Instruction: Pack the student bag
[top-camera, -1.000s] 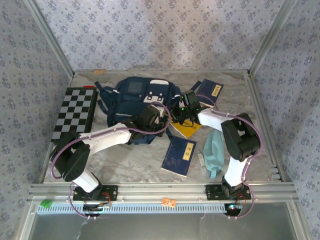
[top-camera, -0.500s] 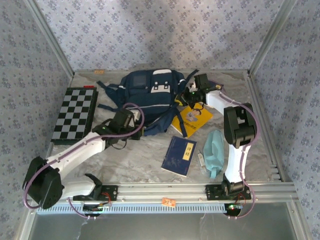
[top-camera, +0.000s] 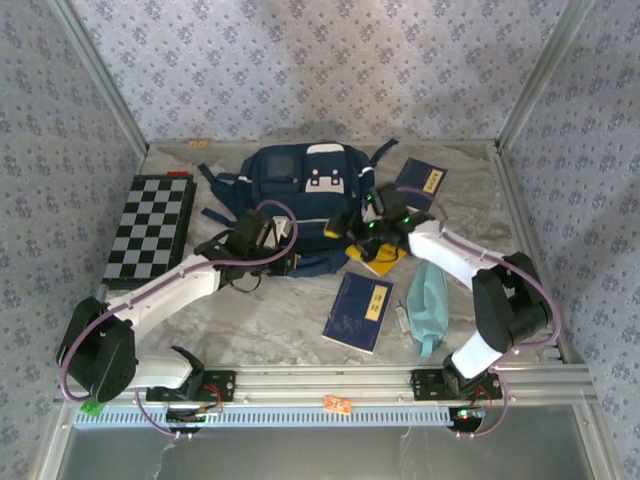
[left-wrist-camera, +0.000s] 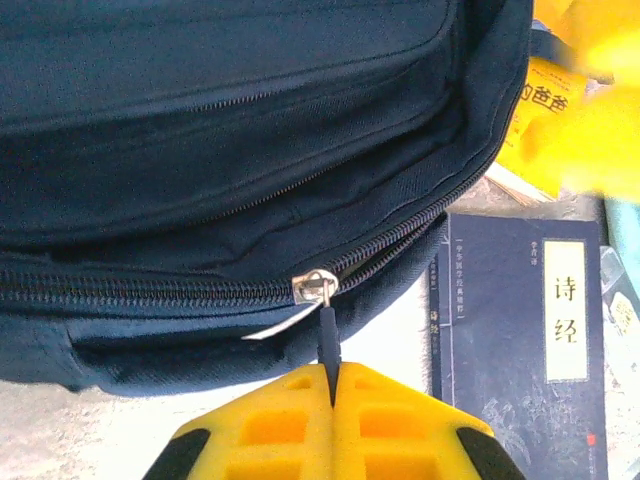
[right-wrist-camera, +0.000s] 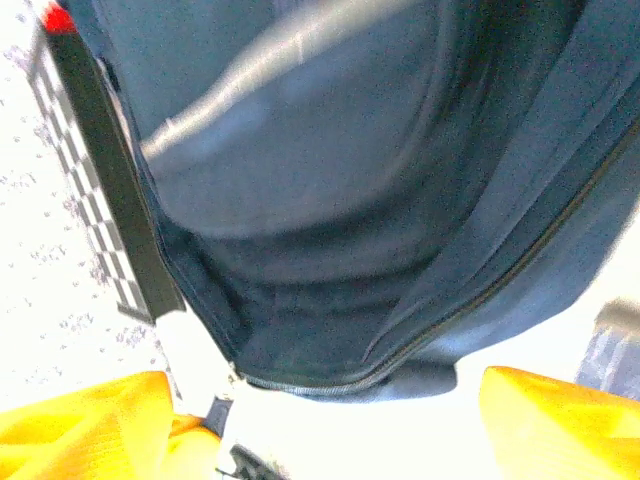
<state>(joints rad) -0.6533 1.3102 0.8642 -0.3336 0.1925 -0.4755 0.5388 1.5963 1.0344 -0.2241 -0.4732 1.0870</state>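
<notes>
Packing under way: the bag (top-camera: 300, 195) lies at the far middle of the table (top-camera: 260, 310), its opening towards the robot and its straps spread to both sides. The left gripper (left-wrist-camera: 330, 385), fingers pressed together, pinches the zipper pull (left-wrist-camera: 326, 335) at the bag's near edge. The zip is joined left of the slider and gapes to its right. The right gripper (right-wrist-camera: 320, 435), fingers (right-wrist-camera: 90, 430) spread wide and holding nothing, faces the bag's open right end, just beside a yellow book (top-camera: 378, 260). A chessboard (top-camera: 150, 230) lines the left edge. A blue book (top-camera: 360, 310) and a pouch (top-camera: 428, 305) lie near right. Bare tabletop runs between chessboard and blue book.
</notes>
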